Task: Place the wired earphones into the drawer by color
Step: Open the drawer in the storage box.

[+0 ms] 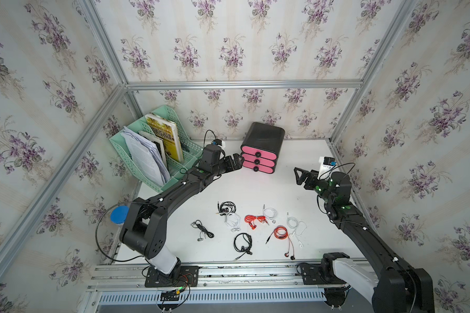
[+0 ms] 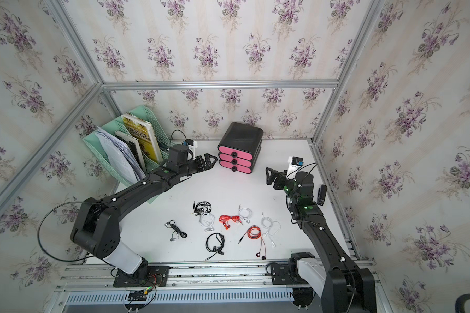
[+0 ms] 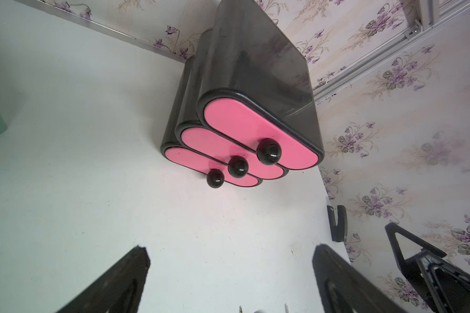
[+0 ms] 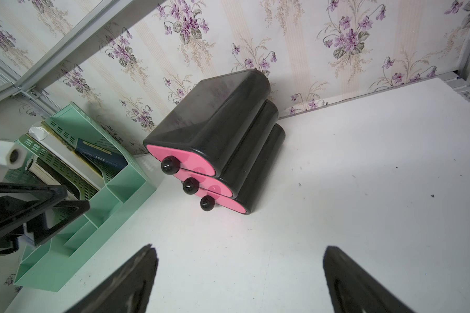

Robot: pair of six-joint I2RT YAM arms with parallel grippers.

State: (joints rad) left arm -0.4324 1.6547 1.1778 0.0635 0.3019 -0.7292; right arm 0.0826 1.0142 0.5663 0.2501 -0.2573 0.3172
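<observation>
Rounded glossy black drawer (image 1: 263, 135), pink-fronted

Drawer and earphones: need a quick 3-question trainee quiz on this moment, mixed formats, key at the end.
1. True or false: all three pink-fronted compartments of the drawer are shut.
2. How many red sets are among the wired earphones on the table? A) one B) two C) three
3. Fill in: the left gripper and the right gripper both stand ___ and hold nothing.

Key: 1 true; 2 B; 3 open.
</observation>
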